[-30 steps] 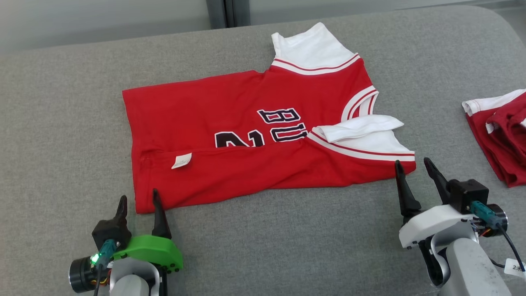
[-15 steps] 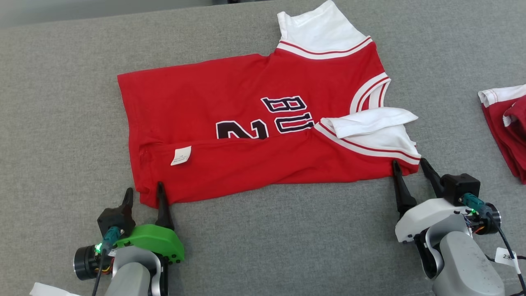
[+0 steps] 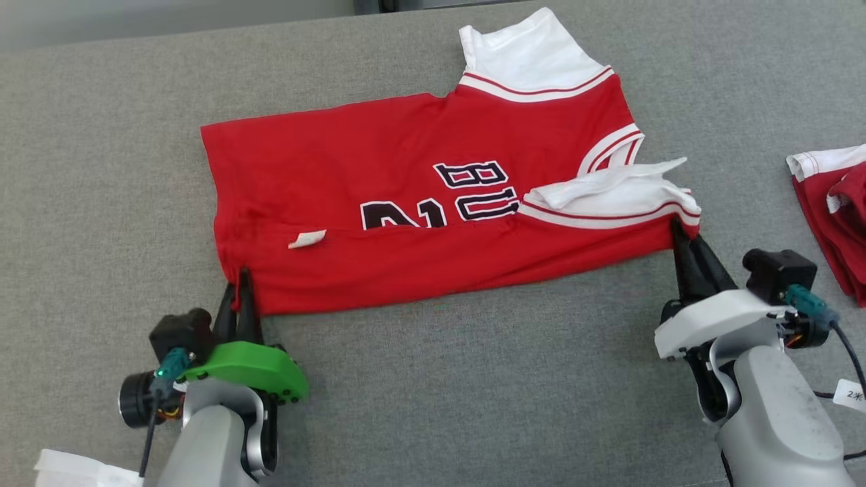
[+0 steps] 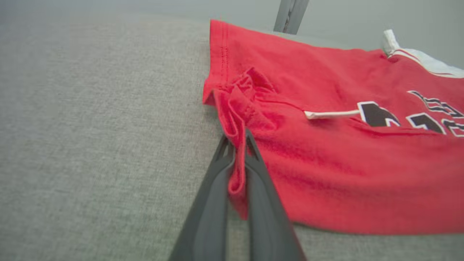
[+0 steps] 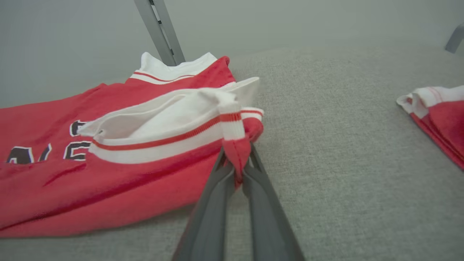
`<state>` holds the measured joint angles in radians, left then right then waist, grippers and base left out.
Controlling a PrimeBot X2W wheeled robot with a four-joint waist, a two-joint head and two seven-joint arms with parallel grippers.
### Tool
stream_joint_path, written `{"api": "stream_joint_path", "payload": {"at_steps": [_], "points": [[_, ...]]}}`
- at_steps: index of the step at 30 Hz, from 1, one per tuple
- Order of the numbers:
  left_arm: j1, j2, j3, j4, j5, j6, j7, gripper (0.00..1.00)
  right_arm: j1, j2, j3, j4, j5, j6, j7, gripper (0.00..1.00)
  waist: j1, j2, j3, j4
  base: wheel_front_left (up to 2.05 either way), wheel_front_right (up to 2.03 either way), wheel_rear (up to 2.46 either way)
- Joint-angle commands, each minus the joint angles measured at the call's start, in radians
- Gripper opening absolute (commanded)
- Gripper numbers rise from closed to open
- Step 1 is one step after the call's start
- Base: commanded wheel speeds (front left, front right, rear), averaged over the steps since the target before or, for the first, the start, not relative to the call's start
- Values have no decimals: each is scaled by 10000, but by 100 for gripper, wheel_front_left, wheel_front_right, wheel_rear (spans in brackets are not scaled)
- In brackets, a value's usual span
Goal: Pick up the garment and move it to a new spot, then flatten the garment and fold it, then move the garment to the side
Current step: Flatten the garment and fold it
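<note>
A red jersey (image 3: 406,176) with white sleeves and dark lettering lies partly folded on the grey cloth surface (image 3: 473,379). Its near edge is lifted slightly. My left gripper (image 3: 238,283) is shut on the near left corner of the jersey (image 4: 326,159), the red hem bunched between the fingers (image 4: 214,195). My right gripper (image 3: 680,233) is shut on the near right corner by the white sleeve (image 3: 609,196); in the right wrist view the red cloth of the jersey (image 5: 108,174) is pinched between the fingers (image 5: 214,203).
A second red and white garment (image 3: 832,203) lies folded at the right edge, also seen as a garment (image 5: 438,116) in the right wrist view. A white scrap (image 3: 74,470) shows at the bottom left. A grey frame post (image 5: 159,32) rises behind the surface.
Both grippers moved forward onto the jersey's near corners and went from open to shut on them. The near edge has lifted and drawn back slightly. The camera tilted a little.
</note>
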<state>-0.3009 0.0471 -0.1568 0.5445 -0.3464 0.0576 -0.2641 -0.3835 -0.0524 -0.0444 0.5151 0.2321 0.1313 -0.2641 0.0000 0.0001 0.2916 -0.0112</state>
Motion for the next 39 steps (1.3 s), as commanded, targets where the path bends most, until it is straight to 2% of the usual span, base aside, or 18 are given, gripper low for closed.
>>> {"api": "stream_joint_path", "payload": {"at_steps": [1, 5, 8, 15, 20, 21, 22, 23, 24, 25, 34, 39], "points": [[7, 75, 196, -366, 167, -53, 4, 0, -184, -158, -29, -153, 166, -13, 1, 0, 0, -1, -186, 16, 0, 0, 0], [138, 70, 607, -1392, 221, -82, 4, 0, -384, -386, 22, -484, 555, -15, 1, 0, 0, -1, -609, 19, 0, 0, 0], [504, 75, 773, -1639, 91, -79, 4, 0, -187, -556, 148, -433, 922, -15, 1, 0, 0, -1, -1011, 2, 0, 0, 0], [1874, 77, 444, -957, -363, -9, 4, 0, 1195, -801, 757, 74, 1593, -15, -1, 0, 0, -1, -1727, -28, 0, 0, 0], [2724, 75, -8, -562, -790, 130, 4, 0, 2178, -1010, 1091, 278, 1869, -15, -2, 0, 0, -1, -1793, 5, 0, 0, 0], [2816, 75, -100, -519, -872, 158, 4, 0, 2299, -1054, 1146, 312, 1892, -15, -2, 18, 0, -1, -1750, 10, 0, 0, 0], [2839, 75, -164, -521, -906, 171, 4, 0, 2365, -1096, 1182, 333, 1910, -15, -2, 54, 0, -1, -1684, 14, 0, 0, 0], [2760, 74, -239, -577, -895, 208, 4, 48, 2293, -1153, 1239, 273, 1900, -15, -4, 100, 0, -1, -1544, 26, 0, 0, 0], [2663, 71, -275, -623, -856, 228, 4, 89, 2194, -1180, 1238, 206, 1842, -15, -4, 100, 0, -1, -1462, 33, 0, 0, 0], [2475, 69, -289, -702, -788, 254, 4, 100, 2047, -1194, 1248, 128, 1771, -15, -4, 100, 0, -1, -1367, 44, 0, 0, 0], [696, 68, -236, -1034, -163, 457, 4, 100, 590, -1362, 1391, -174, 1222, -15, -4, 100, 0, -1, -353, 25, 0, 0, 0], [-1029, 106, 126, 84, 398, 460, 4, 100, -566, -1476, 1719, 63, 961, -15, -4, 100, 0, -1, 323, -84, 0, 0, 0]]}}
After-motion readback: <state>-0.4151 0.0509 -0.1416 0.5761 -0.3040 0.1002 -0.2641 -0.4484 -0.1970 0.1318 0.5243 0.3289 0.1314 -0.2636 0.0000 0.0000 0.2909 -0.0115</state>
